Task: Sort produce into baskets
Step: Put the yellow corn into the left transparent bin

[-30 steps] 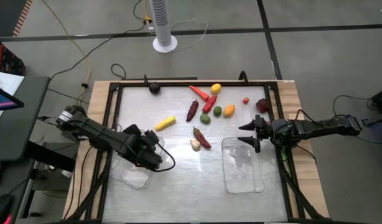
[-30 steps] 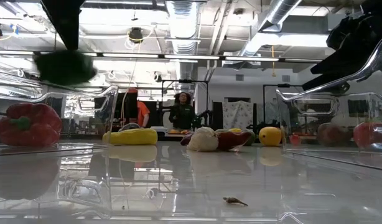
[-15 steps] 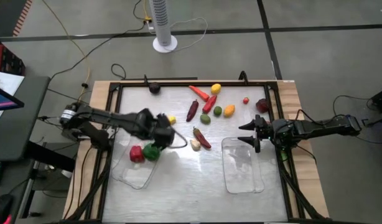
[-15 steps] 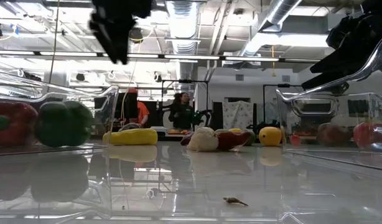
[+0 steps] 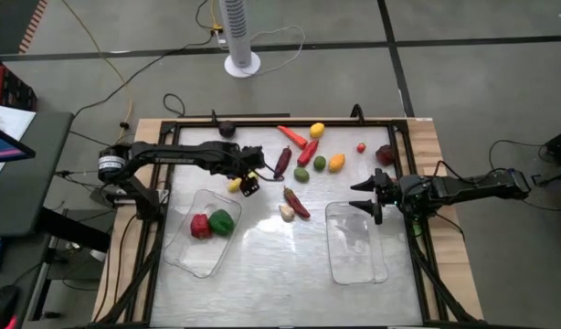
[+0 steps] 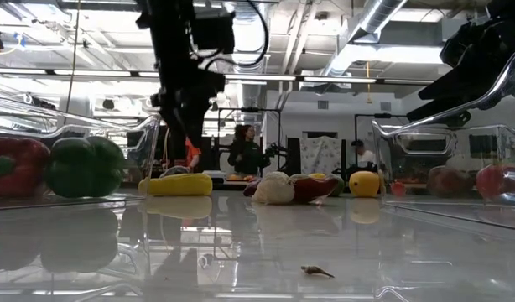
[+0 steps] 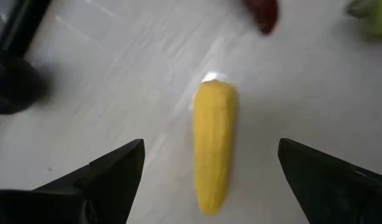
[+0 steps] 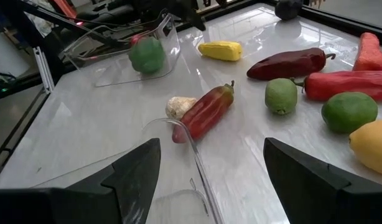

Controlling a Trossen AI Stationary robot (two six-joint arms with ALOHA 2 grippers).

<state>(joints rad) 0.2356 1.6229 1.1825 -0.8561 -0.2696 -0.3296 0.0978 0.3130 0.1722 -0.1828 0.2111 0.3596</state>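
At the left side of the table, the left tray (image 5: 200,239) lies near the front edge and holds two pieces: a red pepper (image 5: 200,226) and a green pepper (image 5: 222,220), side by side and touching.

Just behind this tray, the left gripper (image 5: 248,183) hangs over the yellow corn (image 7: 213,144). In the left wrist view its two fingers stand wide apart with nothing between them, and the corn lies on the bare table in the middle of the gap, its long side pointing away from the wrist. So the step in hand looks like the approach for picking the corn. The next move, I think, needs the gripper to go down until the fingers are on both sides of the corn, and then close across its narrow width. The corn is round and smooth, so it may roll or slip out if the grip is not centred.

In the middle of the table the other produce lies loose: a dark red chili (image 5: 282,162), a red pepper with a white garlic (image 5: 287,212) touching it, green limes, an orange piece and a yellow lemon (image 5: 317,130).

To the right, the right tray (image 5: 354,243) is empty. The right gripper (image 5: 365,199) waits at the tray's back right corner, open and holding nothing.
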